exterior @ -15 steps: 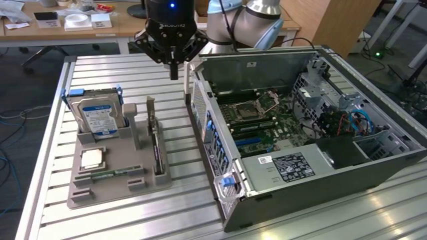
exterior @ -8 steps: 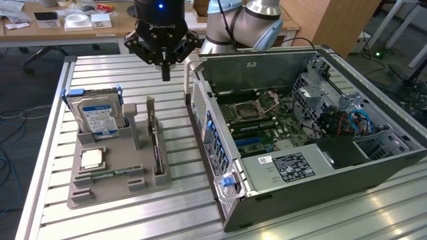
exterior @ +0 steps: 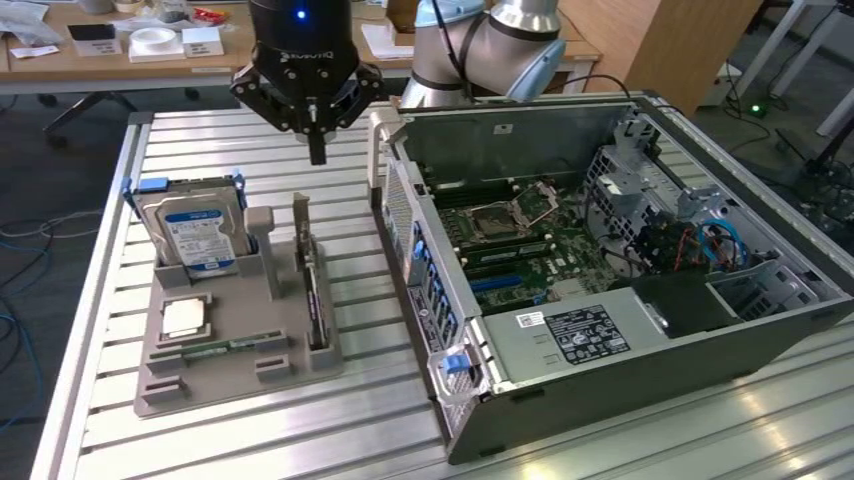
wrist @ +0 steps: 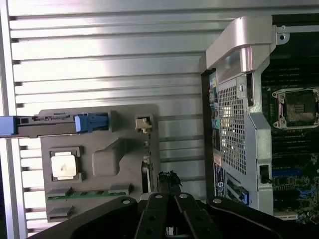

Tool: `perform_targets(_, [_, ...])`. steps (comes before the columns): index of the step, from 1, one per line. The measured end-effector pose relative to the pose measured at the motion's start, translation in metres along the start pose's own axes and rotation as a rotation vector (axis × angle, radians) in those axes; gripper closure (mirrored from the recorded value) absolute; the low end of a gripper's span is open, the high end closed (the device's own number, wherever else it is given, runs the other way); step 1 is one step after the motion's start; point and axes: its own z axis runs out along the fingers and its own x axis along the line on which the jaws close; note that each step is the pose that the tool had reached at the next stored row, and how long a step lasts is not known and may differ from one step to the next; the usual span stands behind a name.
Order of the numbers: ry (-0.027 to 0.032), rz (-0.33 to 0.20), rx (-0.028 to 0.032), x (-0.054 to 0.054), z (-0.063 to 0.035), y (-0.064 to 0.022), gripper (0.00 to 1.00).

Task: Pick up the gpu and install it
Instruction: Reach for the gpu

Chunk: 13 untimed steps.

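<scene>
The gpu [exterior: 311, 285] stands on its long edge in a slot of the grey holder tray [exterior: 214, 385], its silver bracket end pointing up at the far side. In the wrist view the gpu [wrist: 146, 149] appears edge-on as a thin dark strip along the tray's side nearest the computer case. My gripper [exterior: 318, 150] hangs well above the table, over the far end of the gpu and apart from it. Its fingers are shut together with nothing between them. In the wrist view the gripper [wrist: 168, 180] tips sit just beside the card's edge.
The tray also holds an upright hard drive [exterior: 196, 232], a processor chip [exterior: 183, 317] and a green memory stick [exterior: 230, 346]. An open computer case [exterior: 461, 300] lies at the exterior view's right, motherboard [exterior: 527, 235] exposed. All rest on a slatted aluminium table [exterior: 267, 440].
</scene>
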Motion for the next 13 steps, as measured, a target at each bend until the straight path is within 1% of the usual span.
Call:
perform_targets(9, [0.0,0.0,0.0001,0.016,0.0011,-0.0013,0.89])
perform_targets(13, [0.0,0.0,0.0,0.019,0.0015,-0.0015,0.89])
